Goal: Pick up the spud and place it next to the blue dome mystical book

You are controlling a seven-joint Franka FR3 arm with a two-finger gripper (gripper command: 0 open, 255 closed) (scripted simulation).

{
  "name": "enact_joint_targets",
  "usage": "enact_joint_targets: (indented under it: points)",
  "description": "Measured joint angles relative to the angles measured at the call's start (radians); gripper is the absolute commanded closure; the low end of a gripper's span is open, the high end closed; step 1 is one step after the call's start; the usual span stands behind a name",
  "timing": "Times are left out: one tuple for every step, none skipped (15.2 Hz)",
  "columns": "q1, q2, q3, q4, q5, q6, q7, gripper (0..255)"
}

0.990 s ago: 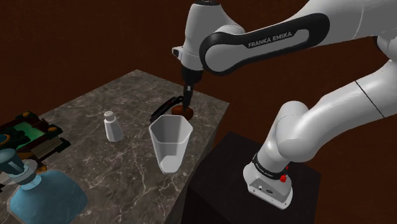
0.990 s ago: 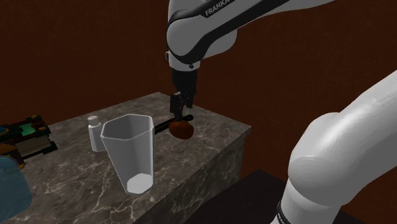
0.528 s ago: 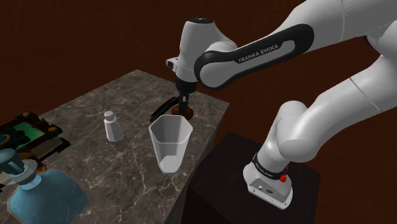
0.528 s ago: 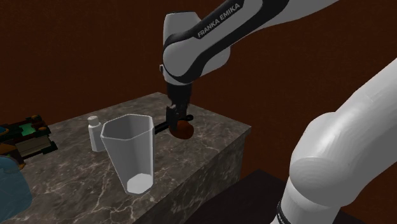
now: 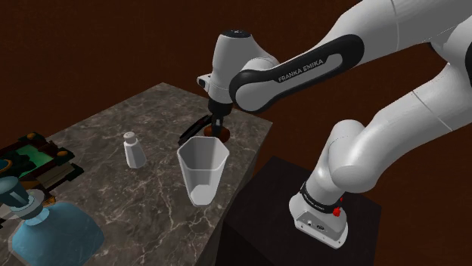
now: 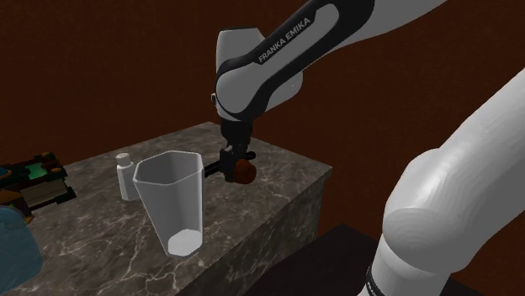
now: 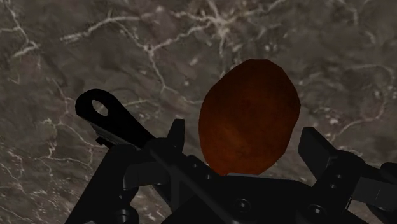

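End effector (image 7: 245, 132) low over brown potato (image 7: 249, 118); fingers (image 7: 316, 149) apart, one on each side, not clamped. Potato rests on marbled counter (image 5: 98, 128), centre of shoulder view, just above clear cup (image 5: 202, 170). Black utensil (image 7: 105, 113) lies just beside potato. White shaker (image 5: 134, 149) left of cup. Blue dome book (image 5: 53, 233) at lower left of shoulder view, well apart from potato.
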State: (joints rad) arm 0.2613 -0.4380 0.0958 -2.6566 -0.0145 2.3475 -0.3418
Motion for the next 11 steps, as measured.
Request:
enact_joint_targets:
  points:
    - [0.000,0.000,0.000,0.000,0.000,0.000,0.000,0]
    - [0.000,0.000,0.000,0.000,0.000,0.000,0.000,255]
    - [0.000,0.000,0.000,0.000,0.000,0.000,0.000,255]
    - [0.000,0.000,0.000,0.000,0.000,0.000,0.000,255]
    - [0.000,0.000,0.000,0.000,0.000,0.000,0.000,255]
    - [0.000,0.000,0.000,0.000,0.000,0.000,0.000,255]
    - [0.000,0.000,0.000,0.000,0.000,0.000,0.000,255]
    - [0.000,0.000,0.000,0.000,0.000,0.000,0.000,255]
    - [0.000,0.000,0.000,0.000,0.000,0.000,0.000,255]
    - [0.000,0.000,0.000,0.000,0.000,0.000,0.000,255]
    - [0.000,0.000,0.000,0.000,0.000,0.000,0.000,255]
